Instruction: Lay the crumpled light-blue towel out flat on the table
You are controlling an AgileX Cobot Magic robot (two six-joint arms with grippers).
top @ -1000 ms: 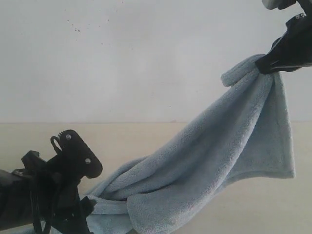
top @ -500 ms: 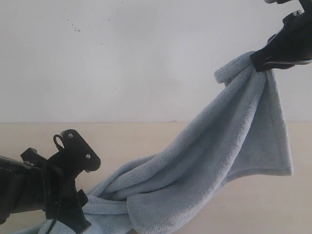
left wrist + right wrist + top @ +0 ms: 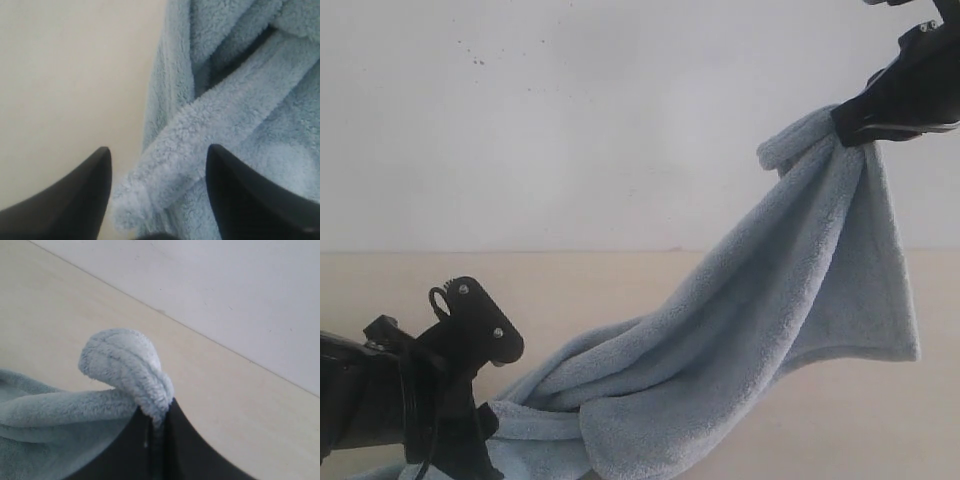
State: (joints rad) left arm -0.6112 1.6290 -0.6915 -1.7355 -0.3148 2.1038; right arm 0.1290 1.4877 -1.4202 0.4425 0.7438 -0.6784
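Right end effector (image 3: 844, 126) aloft with towel (image 3: 770, 300)

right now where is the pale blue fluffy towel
In the exterior view the towel hangs from the right gripper at upper right, sloping down to a heap on the beige table by the left gripper.

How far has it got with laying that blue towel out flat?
Partway. Done: the right claw is shut on one end of the towel and holds it high above the table, so part hangs unfurled. In hand: the left claw is open over a rolled fold at the low end. Left: grip that fold, pull the cloth taut and lay it flat; the lower part lies twisted.
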